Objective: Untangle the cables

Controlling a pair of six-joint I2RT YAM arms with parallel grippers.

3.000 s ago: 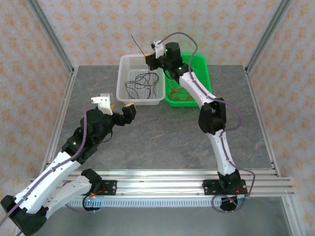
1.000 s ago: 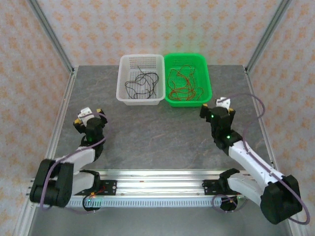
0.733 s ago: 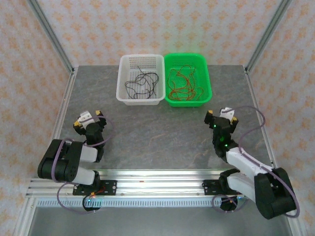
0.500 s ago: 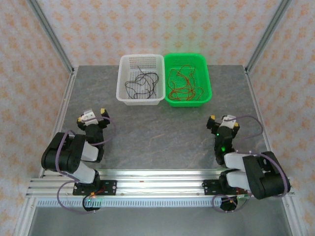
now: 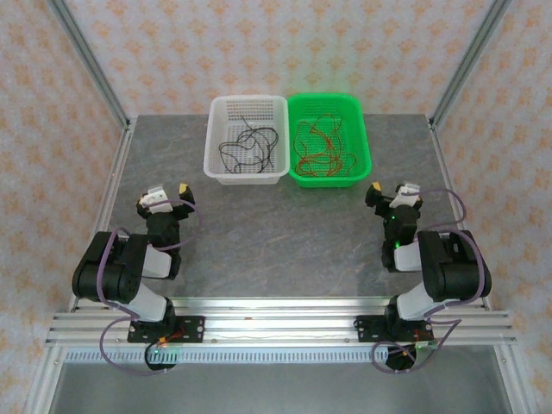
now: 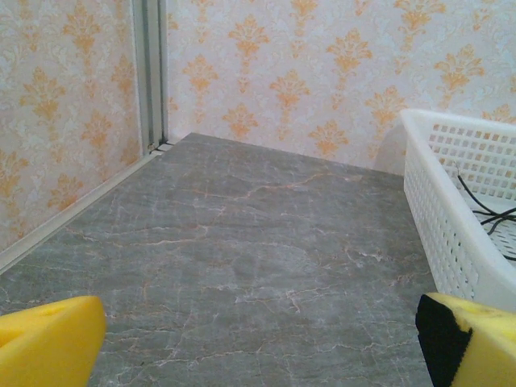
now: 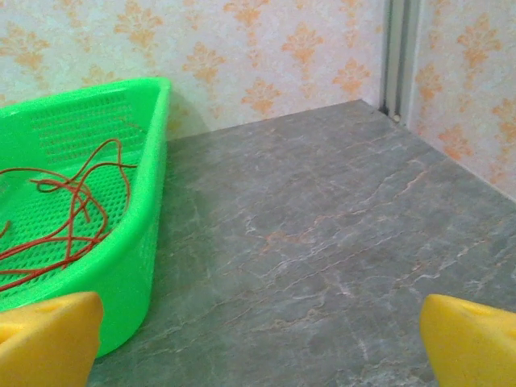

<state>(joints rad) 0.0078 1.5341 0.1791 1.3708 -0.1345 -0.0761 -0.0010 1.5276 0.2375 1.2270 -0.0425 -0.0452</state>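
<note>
Both arms sit folded low at the near edge of the table point(image 5: 276, 241), one on each side. Left gripper point(image 5: 166, 191) is wide open with nothing between the fingers; in its wrist view the two yellow pads point(image 6: 48, 339) sit at the far bottom corners with bare grey surface between them. Right gripper point(image 5: 392, 193) is the same: spread wide, holding nothing, with yellow pads point(image 7: 472, 343) at the corners of its own view. Two baskets stand side by side and touching at the far middle of the table. The black cables point(image 5: 246, 145) lie in a loose bunch inside the white basket point(image 5: 216, 129), and the red cables point(image 5: 321, 147) lie in loops inside the green basket point(image 5: 364, 129). The colours are sorted, one per basket, though strands within each pile overlap; I can't tell whether they're knotted. Left wrist view catches the white basket's perforated wall on its right, with a bit of black wire showing inside. Right wrist view has the green basket on its left with red loops on the floor of it. Both grippers are well apart from the baskets and aimed roughly toward them.
</note>
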